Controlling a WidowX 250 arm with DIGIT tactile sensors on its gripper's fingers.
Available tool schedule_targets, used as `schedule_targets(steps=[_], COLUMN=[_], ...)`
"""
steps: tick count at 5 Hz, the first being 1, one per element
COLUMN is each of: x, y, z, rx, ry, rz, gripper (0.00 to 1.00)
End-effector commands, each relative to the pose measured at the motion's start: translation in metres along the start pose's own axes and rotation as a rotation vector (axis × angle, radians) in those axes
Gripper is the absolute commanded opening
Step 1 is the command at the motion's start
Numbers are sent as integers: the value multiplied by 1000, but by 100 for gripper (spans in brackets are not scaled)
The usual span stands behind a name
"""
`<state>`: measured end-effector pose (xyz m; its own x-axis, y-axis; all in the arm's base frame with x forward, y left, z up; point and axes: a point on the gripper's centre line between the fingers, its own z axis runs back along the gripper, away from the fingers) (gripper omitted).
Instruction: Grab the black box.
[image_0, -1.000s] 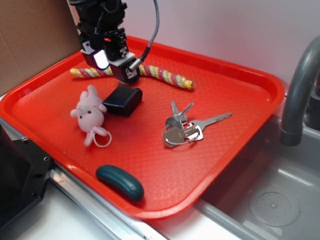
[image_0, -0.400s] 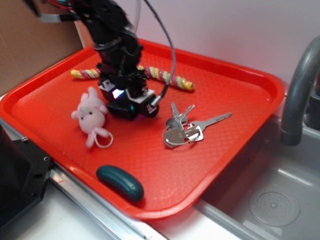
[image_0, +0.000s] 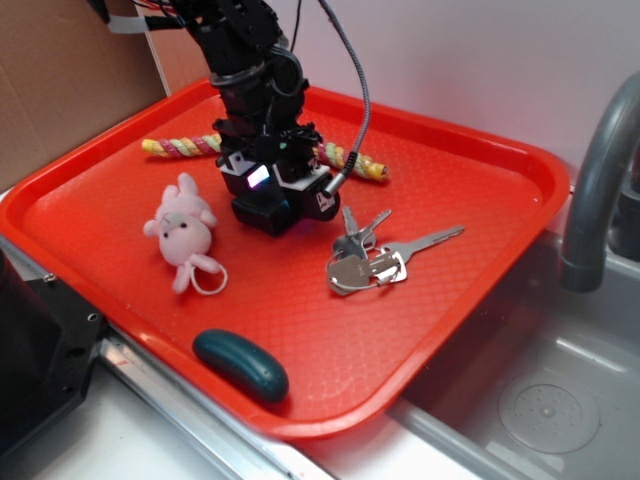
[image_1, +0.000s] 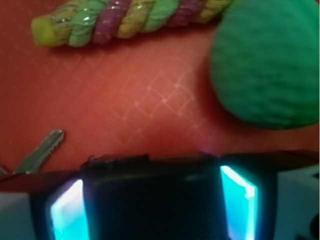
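While the arm hangs low over the back-centre of the red tray (image_0: 480, 290), the exterior view shows the gripper (image_0: 268, 205) down on the black box (image_0: 262, 213), w/ only the box's lower part visible under it. Pink plush bunny (image_0: 182, 225) sits just left of the box, keys (image_0: 368, 258) just right, twisted rope toy (image_0: 355, 160) close behind. Open tray floor lies in front, as far as the dark teal pebble (image_0: 240, 365) near the front rim. Sink (image_0: 540, 400) & faucet (image_0: 600, 180) lie past the right rim.

Wrist view: black box (image_1: 152, 200) fills the gap btwn both lit fingers (image_1: 240, 200); jaws clamped on it. Beyond: green ball (image_1: 267, 62) top right, rope toy (image_1: 125, 22) along top edge, key tip (image_1: 40, 152) at left.
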<state>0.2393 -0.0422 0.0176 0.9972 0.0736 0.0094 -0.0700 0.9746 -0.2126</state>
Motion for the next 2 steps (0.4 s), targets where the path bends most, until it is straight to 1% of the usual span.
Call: schedule_targets(steps=[1, 2], x=[17, 6], y=[-4, 11], z=[62, 119], rx=[87, 222], ry=[117, -14], rz=[-390, -468], gripper=[0, 0])
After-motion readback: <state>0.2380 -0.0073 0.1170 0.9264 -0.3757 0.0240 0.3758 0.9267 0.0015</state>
